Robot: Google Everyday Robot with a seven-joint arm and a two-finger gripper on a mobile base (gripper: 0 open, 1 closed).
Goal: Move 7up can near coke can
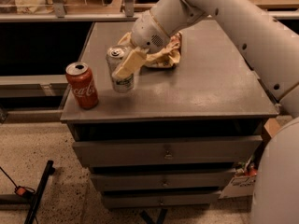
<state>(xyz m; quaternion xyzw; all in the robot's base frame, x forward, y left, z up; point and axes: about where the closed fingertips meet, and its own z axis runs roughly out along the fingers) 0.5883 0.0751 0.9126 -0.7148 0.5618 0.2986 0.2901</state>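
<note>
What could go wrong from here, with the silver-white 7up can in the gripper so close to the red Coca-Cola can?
1. The red Coca-Cola can stands by the front-left corner of the grey cabinet top. A push further left from the silver-white 7up can, in the opening gripper, could knock it off the edge.
2. The 7up can looks slightly tilted; released like that, it may topple.

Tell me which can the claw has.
The silver-white 7up can with green lettering, in the opening claw over the grey cabinet top; the red Coke can stands apart.
</note>
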